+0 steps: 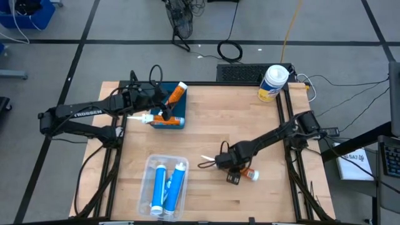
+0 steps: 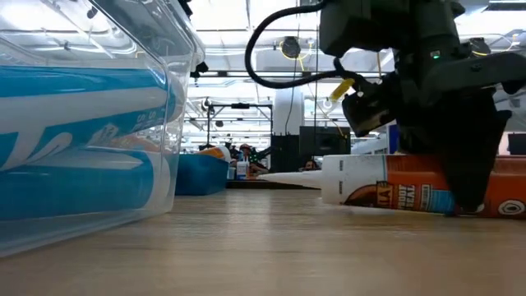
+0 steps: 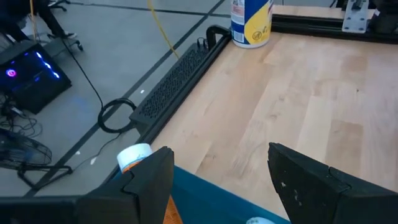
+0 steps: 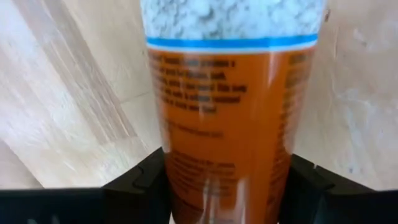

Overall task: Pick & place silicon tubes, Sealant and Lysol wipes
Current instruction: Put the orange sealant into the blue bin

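Orange sealant tube, lying flat on the wooden table near its right-front part, white nozzle pointing toward the clear plastic bin. The right gripper straddles the tube's body, one dark finger at each side, as the right wrist view shows; the jaws are still part open across the tube's width, a placement suited to lifting a round body without it rolling. The tube rests on the wood, not yet raised. The clear bin already holds slim blue tubes laid side by side. The left gripper hovers over the small blue box at the rear left, its fingers standing apart and empty, above more orange tubes propped there. The Lysol wipes canister stands upright at the far right corner, untouched.
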You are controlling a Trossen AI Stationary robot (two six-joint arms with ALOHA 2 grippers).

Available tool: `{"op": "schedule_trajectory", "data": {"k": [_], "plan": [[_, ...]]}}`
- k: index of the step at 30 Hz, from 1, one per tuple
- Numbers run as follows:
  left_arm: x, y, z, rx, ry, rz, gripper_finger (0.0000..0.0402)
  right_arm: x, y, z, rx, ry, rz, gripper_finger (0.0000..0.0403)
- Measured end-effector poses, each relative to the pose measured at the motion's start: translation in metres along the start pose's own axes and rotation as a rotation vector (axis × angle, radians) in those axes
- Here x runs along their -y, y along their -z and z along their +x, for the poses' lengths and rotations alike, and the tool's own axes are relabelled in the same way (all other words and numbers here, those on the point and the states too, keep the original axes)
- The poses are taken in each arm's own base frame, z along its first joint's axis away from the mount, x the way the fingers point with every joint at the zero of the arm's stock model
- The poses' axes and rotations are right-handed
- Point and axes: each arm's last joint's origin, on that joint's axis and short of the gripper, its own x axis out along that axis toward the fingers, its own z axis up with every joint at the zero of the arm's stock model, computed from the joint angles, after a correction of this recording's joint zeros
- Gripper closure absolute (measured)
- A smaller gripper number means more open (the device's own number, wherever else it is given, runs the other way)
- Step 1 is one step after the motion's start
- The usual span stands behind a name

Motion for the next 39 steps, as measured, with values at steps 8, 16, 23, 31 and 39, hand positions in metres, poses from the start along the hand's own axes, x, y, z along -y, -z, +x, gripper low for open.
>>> {"op": "schedule_trajectory", "data": {"k": [8,16,23,31,39], "plan": [[0.0,0.0,0.0,0.0,-0.001,0.0,0.0144,0.021,-0.03,-0.009,0.391,0.206,-0.117,0.021],[0.0,0.001,0.0,-0.007,-0.011,0.027,0.0144,0.067,-0.024,-0.032,0.848,0.085,-0.185,0.0212],[-0.005,-0.001,0.001,0.011,-0.044,0.022,0.0144,0.134,0.011,-0.035,1.172,-0.067,-0.015,0.0212],[-0.007,-0.007,0.001,0.064,-0.058,0.066,0.0144,0.15,0.029,-0.044,1.44,-0.049,-0.062,0.0212],[-0.008,-0.015,0.0,0.148,-0.069,0.111,0.0144,0.178,0.027,-0.047,1.458,0.015,-0.089,0.0213]]}}
